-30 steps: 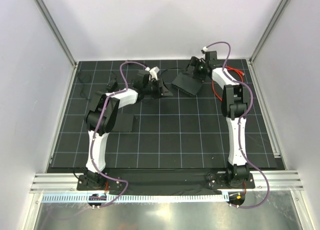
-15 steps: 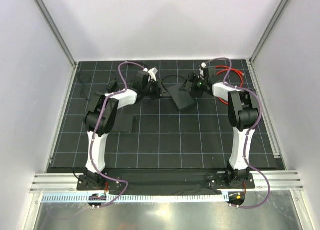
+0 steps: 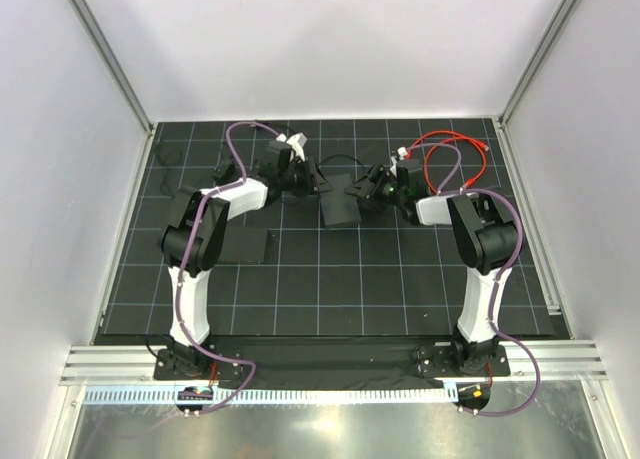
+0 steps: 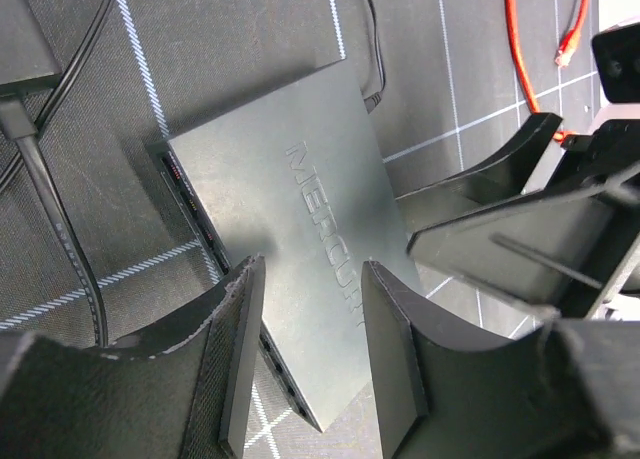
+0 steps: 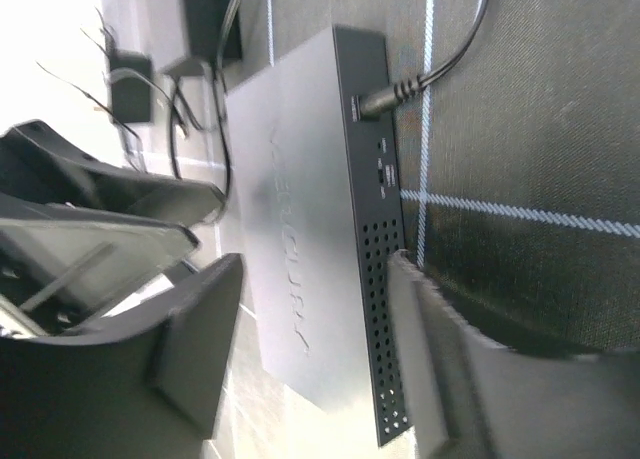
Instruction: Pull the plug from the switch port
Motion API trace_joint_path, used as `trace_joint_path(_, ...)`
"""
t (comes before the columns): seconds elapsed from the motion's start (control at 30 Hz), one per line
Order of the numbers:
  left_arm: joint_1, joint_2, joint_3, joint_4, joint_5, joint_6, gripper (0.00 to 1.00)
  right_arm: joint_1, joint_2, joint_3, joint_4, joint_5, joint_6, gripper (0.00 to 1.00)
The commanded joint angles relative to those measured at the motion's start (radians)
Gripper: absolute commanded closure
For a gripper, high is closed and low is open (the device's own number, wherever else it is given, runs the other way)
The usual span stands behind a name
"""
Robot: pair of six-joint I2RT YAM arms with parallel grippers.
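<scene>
Straddling the flat dark grey metal switch (image 5: 300, 199), the right end effector (image 5: 312, 267) has its two black fingers spread wide. One stands along the vented side wall and the other over the opposite edge of the lid. Whether either pad presses on the casing cannot be told.

The switch lies flat on the black gridded tabletop (image 3: 330, 279), in the middle of the far half, between the two arms. The left end effector (image 4: 310, 274) hovers over the opposite end with its fingers also spread. One tip is at the edge above the port row (image 4: 190, 204) and the other is over the lettered lid, and nothing is pinched between them.

A thin black cord (image 5: 450, 54) ends in a round black plug (image 5: 375, 101) seated in the switch's narrow rear face. The red cable (image 4: 515, 59) lies in loops on the tabletop on the right arm's side. Its small clear plug (image 4: 572, 47) rests on the mat, well apart from the switch. A black power adapter (image 5: 130, 74) with its cords sits beyond the switch on the left arm's side.
</scene>
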Motion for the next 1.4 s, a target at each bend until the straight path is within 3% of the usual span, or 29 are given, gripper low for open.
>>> trace_joint_path(0.0, -0.005, -0.047, 0.000, 0.019, -0.041, 0.022, 0.54, 0.000, -0.017, -0.020, 0.215, 0.043, 0.101, 0.37)
trace_joint_path(0.07, -0.012, -0.053, -0.003, 0.019, -0.076, 0.026, 0.54, 0.002, 0.006, -0.031, 0.304, 0.064, 0.155, 0.45)
trace_joint_path(0.2, -0.053, -0.098, -0.011, 0.027, -0.147, 0.078, 0.55, -0.003, 0.067, -0.045, 0.444, 0.133, 0.255, 0.47)
trace_joint_path(0.4, -0.108, -0.095, 0.008, 0.016, -0.233, 0.118, 0.55, -0.004, 0.085, -0.010, 0.295, 0.196, 0.242, 0.53)
trace_joint_path(0.67, -0.111, -0.062, 0.028, -0.001, -0.282, 0.094, 0.57, 0.011, 0.096, -0.071, 0.355, 0.144, 0.294, 0.57)
trace_joint_path(0.97, -0.110, -0.059, 0.037, -0.032, -0.322, 0.121, 0.57, 0.117, 0.041, -0.159, 0.442, 0.162, 0.310, 0.64)
trace_joint_path(1.17, -0.110, -0.046, 0.052, -0.068, -0.305, 0.123, 0.58, 0.108, 0.018, -0.168, 0.429, 0.205, 0.285, 0.63)
trace_joint_path(1.37, -0.110, -0.049, 0.040, -0.119, -0.344, 0.066, 0.62, 0.075, 0.074, -0.151, 0.471, 0.196, 0.350, 0.55)
